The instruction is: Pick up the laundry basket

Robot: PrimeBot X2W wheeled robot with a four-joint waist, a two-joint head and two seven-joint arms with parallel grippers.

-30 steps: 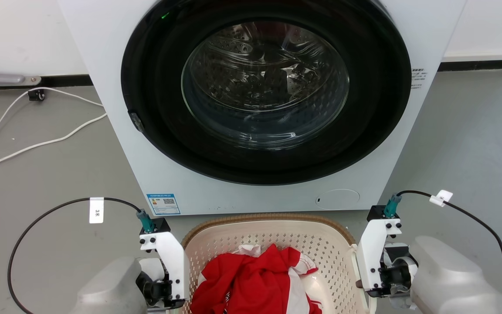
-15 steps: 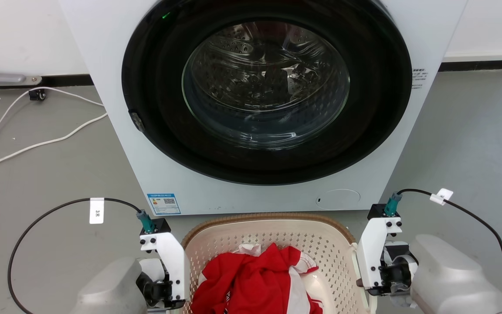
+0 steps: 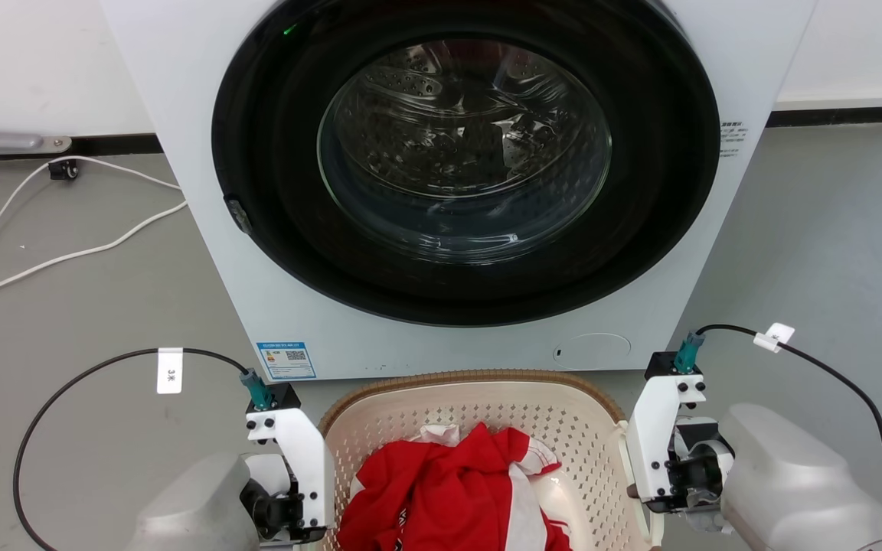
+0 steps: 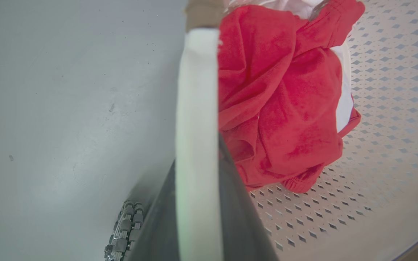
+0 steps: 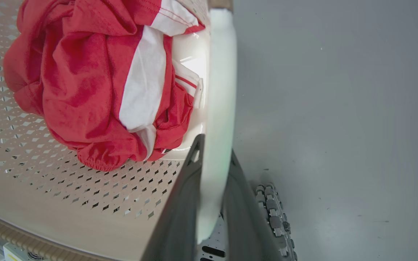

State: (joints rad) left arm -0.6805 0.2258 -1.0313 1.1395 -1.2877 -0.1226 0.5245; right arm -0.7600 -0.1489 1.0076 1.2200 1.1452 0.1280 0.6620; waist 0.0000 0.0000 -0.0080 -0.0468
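Laundry basket (image 3: 472, 380), held at both side handles, 6 o'clock in your head view
Item: cream perforated walls, brown rim, just in front of the washing machine (image 3: 280, 321), whose round door stands at 12 o'clock. Contents: one red-and-white garment (image 3: 441, 490), bunched. Your left gripper (image 4: 197, 156) is clamped on the left handle (image 4: 196, 90), a dark finger on each side; your right gripper (image 5: 214, 148) likewise grips the right handle (image 5: 221, 72). Surround: grey floor (image 3: 816, 252), white cable (image 3: 73, 251) at 9 o'clock

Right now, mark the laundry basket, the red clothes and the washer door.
laundry basket (image 3: 410, 413): head view, far perforated wall.
red clothes (image 3: 449, 490): head view, middle of the crumpled heap.
washer door (image 3: 464, 145): head view, centre of the glass.
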